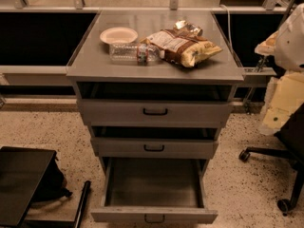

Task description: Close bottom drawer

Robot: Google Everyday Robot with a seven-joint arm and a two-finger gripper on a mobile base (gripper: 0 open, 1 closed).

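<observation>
The bottom drawer (154, 182) of the grey metal cabinet is pulled far out towards the camera. Its long plain tray is empty. Its slim front with a small black loop handle (154, 218) sits at the bottom edge of the view. My gripper (280, 103) is the pale arm end at the right edge. It hangs to the right of the cabinet, higher than the cabinet top and apart from the bottom drawer.
The top drawer (154, 110) and middle drawer (154, 147) stand slightly out. On the cabinet top (90, 65) lie a pale bowl (118, 34), a clear bottle (135, 52) and a chip bag (183, 46). An office chair base (285, 175) stands right, a black case (23, 184) left.
</observation>
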